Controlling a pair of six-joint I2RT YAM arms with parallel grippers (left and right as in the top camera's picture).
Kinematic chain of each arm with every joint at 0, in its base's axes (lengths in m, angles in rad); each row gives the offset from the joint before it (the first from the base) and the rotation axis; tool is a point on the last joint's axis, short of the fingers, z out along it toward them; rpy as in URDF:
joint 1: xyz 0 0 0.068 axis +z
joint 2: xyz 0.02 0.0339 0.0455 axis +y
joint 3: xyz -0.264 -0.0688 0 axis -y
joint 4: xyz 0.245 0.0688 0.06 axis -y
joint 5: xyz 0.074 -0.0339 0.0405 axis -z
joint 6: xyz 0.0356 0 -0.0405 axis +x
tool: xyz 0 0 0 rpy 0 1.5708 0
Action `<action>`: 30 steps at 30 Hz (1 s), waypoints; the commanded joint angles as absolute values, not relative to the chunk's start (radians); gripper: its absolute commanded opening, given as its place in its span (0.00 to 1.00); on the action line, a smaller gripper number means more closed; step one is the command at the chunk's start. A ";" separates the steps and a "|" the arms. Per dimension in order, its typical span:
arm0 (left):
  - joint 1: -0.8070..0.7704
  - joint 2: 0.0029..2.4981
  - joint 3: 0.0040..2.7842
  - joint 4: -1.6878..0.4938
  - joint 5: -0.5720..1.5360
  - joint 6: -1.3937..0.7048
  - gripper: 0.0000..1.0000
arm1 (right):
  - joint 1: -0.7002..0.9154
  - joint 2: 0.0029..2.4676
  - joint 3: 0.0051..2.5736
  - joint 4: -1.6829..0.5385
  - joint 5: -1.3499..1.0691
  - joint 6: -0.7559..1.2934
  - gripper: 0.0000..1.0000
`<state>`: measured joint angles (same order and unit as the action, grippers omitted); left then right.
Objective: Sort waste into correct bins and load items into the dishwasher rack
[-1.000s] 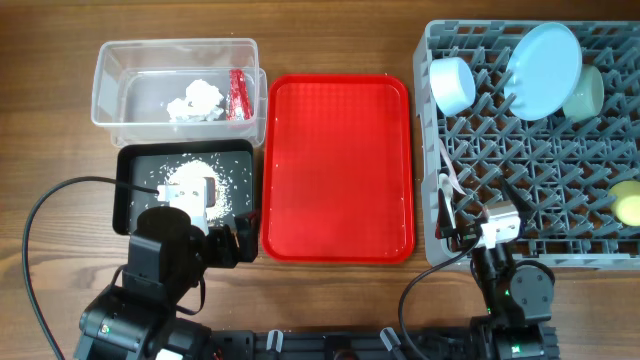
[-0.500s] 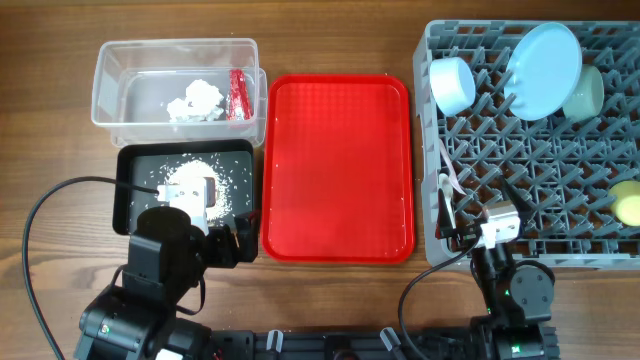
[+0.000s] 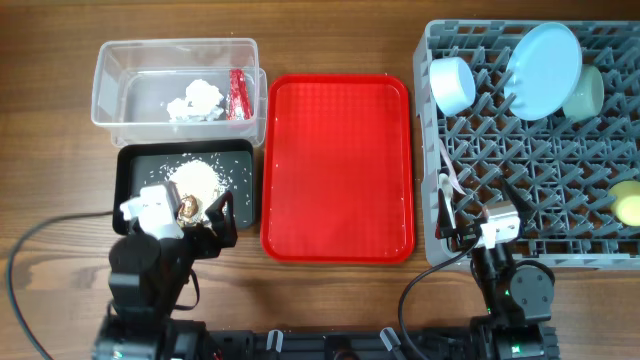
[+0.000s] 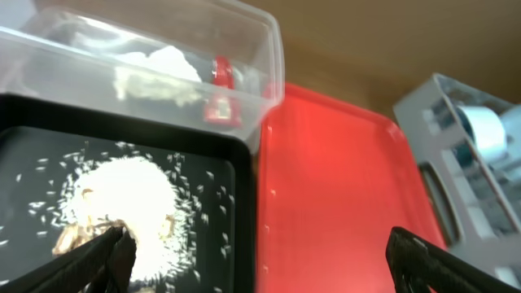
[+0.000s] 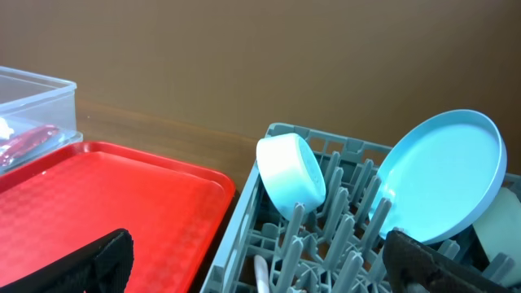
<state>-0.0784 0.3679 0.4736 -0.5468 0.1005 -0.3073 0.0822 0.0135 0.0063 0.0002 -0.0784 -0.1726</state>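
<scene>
Seems final step: food scraps [image 3: 195,180] lie in black tray [image 3: 130,155], lower left, by left gripper [image 4: 260,256]; plate [image 3: 543,68] & cup [image 3: 628,203] sit in rack [image 3: 530,180] at right, near right gripper [image 5: 256,256]; both sets of jaws apart & empty; next, prob. back left one away.

Serving tray [image 3: 337,170] between tub [image 3: 140,58] and rack [image 3: 545,185]

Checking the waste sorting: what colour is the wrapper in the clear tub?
Red and shiny. The wrapper shows best in the overhead view.
</scene>
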 commanded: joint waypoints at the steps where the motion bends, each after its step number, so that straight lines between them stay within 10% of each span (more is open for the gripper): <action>1: -0.029 0.210 0.279 -0.407 0.146 -0.290 1.00 | 0.079 0.005 0.006 0.005 -0.094 -0.184 1.00; 11: -0.021 0.003 0.006 -0.033 0.107 -0.146 1.00 | 0.079 0.005 0.005 0.005 -0.094 -0.184 1.00; 30: -0.020 0.003 0.006 -0.071 0.074 -0.134 1.00 | 0.079 0.005 0.006 0.005 -0.094 -0.184 1.00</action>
